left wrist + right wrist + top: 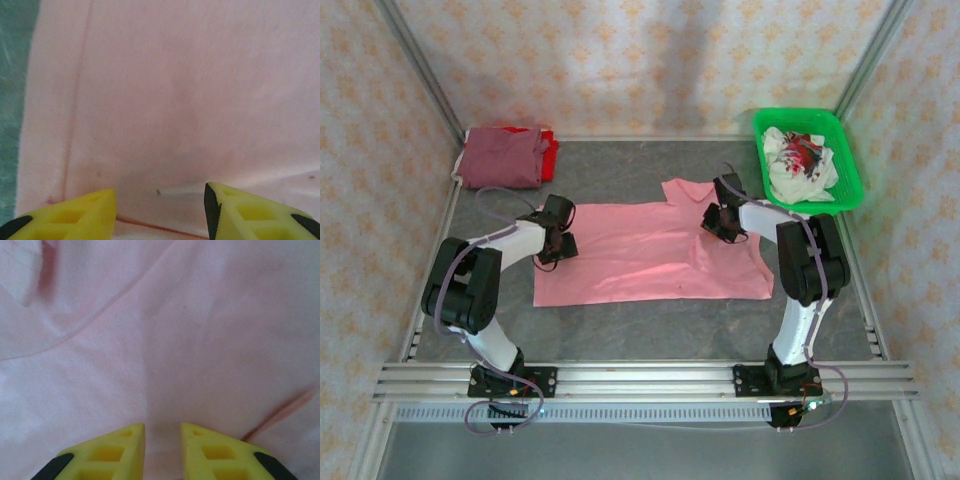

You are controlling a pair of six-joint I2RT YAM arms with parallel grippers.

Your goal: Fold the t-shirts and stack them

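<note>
You have the salmon-pink t-shirt (640, 262) spread flat at the middle of the grey table (650, 335), collar toward the right, while the maroon t-shirt (500, 158) lies folded in the far left corner with the red t-shirt (550, 152) just beside it. Your left gripper (160, 210) sits at the pink shirt's left edge, its fingers well apart over the cloth and closed on nothing. Your right gripper (162, 440) rests near the collar with only a narrow gap between its fingers; I cannot tell whether cloth is pinched there.
</note>
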